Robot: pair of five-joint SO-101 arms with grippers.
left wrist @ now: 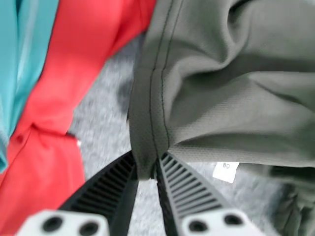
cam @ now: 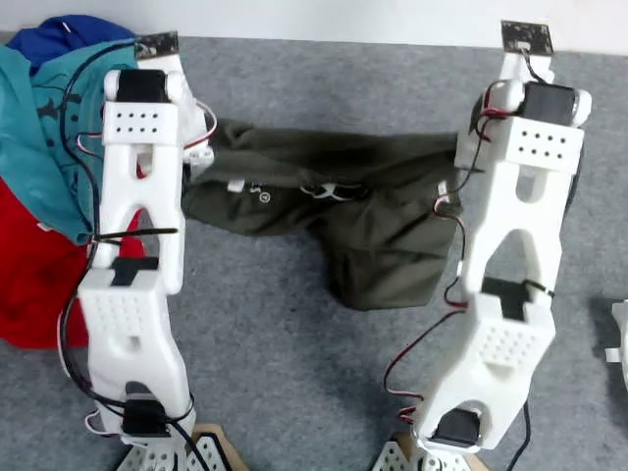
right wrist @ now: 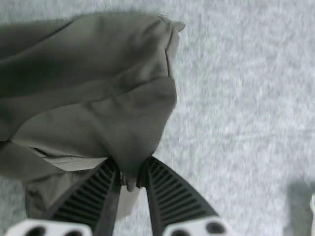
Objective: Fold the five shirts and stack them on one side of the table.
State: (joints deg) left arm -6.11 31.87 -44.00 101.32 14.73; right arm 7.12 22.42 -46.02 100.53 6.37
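The grey carpet-like counter [cam: 275,363] carries a crumpled olive-green fabric shirt [cam: 378,240], stretched between the two white arms toward the far edge. A red cloth shirt [cam: 34,285], a teal shirt [cam: 39,147] touching it and a blue shirt [cam: 59,34] are heaped at the left side. The left arm's jaws are clenched on the olive shirt's seamed edge. The right arm's jaws pinch a fold at its other end. A small white label [left wrist: 226,172] shows on the shirt near the left arm's jaws.

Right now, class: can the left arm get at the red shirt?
Probably not yet: the left gripper is shut on the olive shirt. The red shirt lies close beside it, so letting go should suffice.
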